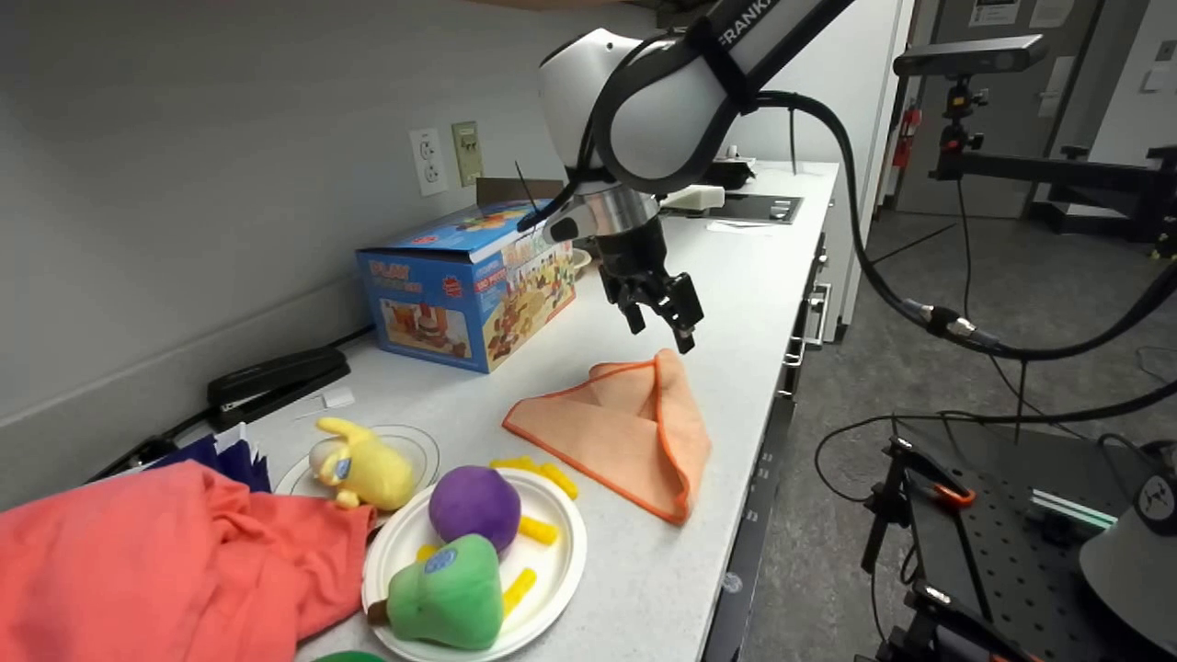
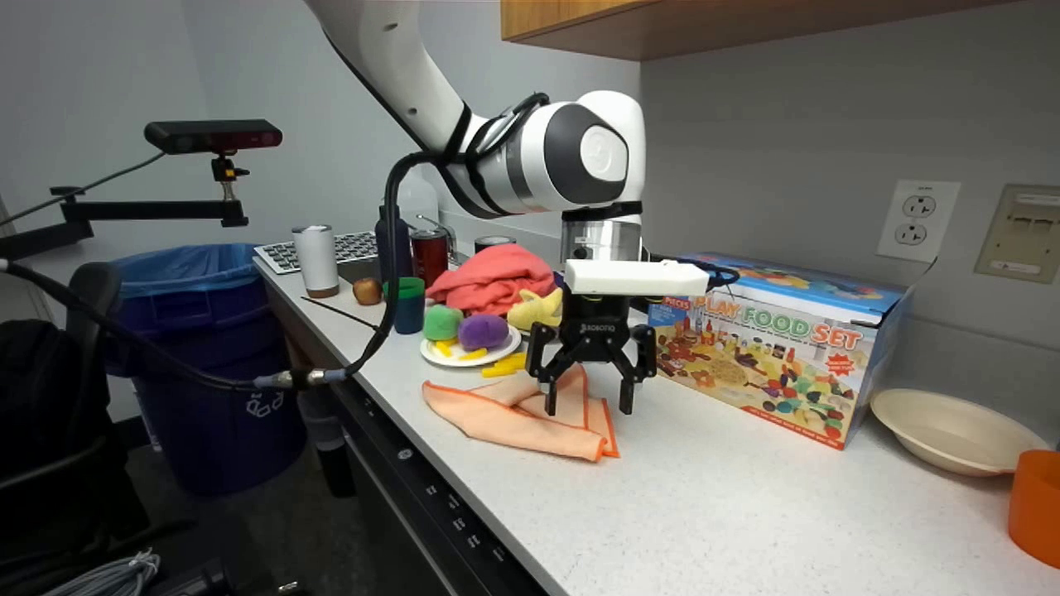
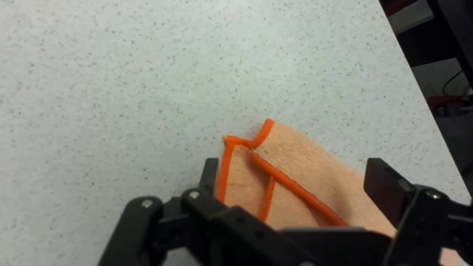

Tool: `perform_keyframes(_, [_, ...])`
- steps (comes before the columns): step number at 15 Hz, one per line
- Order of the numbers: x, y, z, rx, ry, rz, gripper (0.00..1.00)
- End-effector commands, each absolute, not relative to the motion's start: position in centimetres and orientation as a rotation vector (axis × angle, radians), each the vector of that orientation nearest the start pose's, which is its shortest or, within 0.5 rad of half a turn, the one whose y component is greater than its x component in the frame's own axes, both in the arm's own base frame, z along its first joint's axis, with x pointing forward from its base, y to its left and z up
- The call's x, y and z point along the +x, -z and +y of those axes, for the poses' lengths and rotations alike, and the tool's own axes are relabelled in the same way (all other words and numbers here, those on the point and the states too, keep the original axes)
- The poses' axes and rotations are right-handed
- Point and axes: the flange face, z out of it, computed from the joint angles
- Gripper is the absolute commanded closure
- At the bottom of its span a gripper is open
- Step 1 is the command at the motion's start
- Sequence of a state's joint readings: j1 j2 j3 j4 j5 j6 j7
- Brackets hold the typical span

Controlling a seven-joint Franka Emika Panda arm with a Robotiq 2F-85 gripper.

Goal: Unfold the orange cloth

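Downward from the arm (image 2: 542,157), the gripper (image 2: 589,404), jaws wide, above the orange cloth (image 2: 507,424).

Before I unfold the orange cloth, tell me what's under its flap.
More of the orange cloth, with another orange hem, runs under the flap; the rest of that layer, and anything below, is covered.

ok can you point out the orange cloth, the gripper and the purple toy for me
Orange cloth (image 1: 611,432), in an exterior view: on the peach fabric inside its orange edging.
Gripper (image 2: 588,401), in an exterior view: midway between its open fingertips.
Purple toy (image 1: 474,507), in an exterior view: on the middle of its rounded side.
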State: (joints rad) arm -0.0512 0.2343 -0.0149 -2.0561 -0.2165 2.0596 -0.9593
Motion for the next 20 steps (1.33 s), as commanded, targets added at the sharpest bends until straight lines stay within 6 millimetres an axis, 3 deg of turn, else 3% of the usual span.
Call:
perform_keyframes(1, [56.7, -29.7, -5.7, -2.784, -0.446, -1.436, 0.00])
perform_keyframes(5, [56.8, -29.0, -6.3, -2.792, -0.456, -1.374, 0.00])
perform_keyframes(7, [56.7, -28.7, -6.7, -2.800, -0.457, -1.344, 0.16])
perform_keyframes(8, [56.6, -28.6, -6.9, -2.803, -0.462, -1.331, 0.32])
perform_keyframes(9, [56.6, -28.5, -7.1, -2.805, -0.466, -1.320, 0.42])
perform_keyframes(16, [56.4, -28.1, -7.7, -2.830, -0.473, -1.257, 0.95])
perform_keyframes(17, [56.4, -28.1, -7.8, -2.837, -0.472, -1.247, 1.00])
perform_keyframes(20, [56.2, -29.1, -7.7, -2.870, -0.447, -1.223, 1.00])
